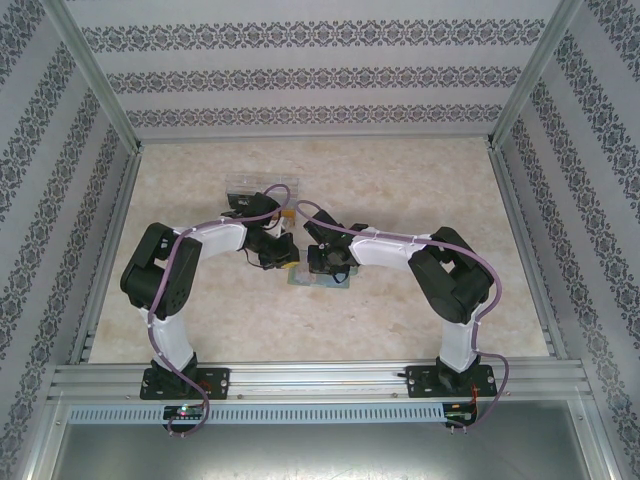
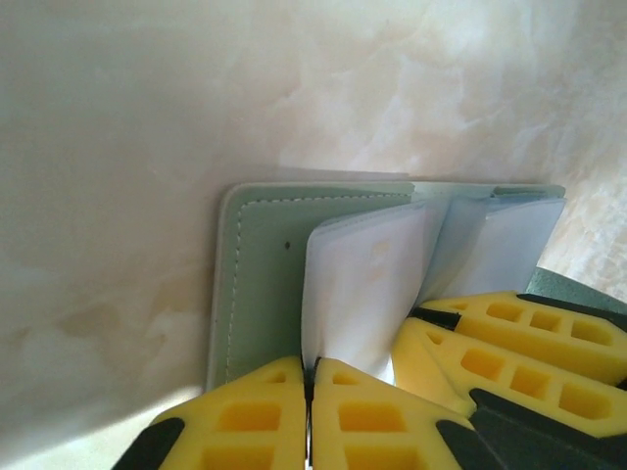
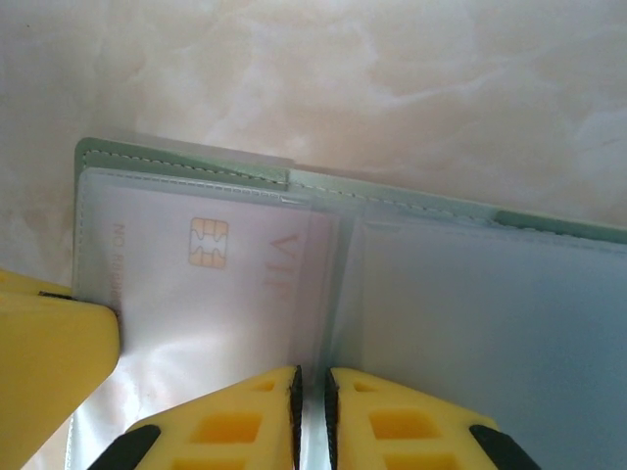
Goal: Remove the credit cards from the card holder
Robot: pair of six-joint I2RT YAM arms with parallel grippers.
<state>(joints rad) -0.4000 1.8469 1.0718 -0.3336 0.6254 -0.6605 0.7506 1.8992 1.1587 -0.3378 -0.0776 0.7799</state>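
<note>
Closest to the left wrist lens, the left pincer (image 2: 310, 416) has its yellow fingers pressed together on a clear plastic sleeve leaf (image 2: 358, 284). The leaf stands up from the pale sage-green soft bifold card holder (image 2: 260, 284). The card holder lies open and flat on the beige marbled counter (image 2: 147, 117), with white stitching along its edge. In the right wrist view the right pincer (image 3: 312, 416) is all but closed, with a thin sleeve edge (image 3: 318, 323) caught in the slit between its yellow fingers at the holder's fold. A whitish rectangular plastic credit card (image 3: 196, 304) with a gold chip sits fully pocketed inside the sleeve left of that fold. From above, both pincers meet over the card holder near the counter's middle. A clear plastic rectangular tray (image 1: 240, 187) lies just behind the left arm's wrist.
</note>
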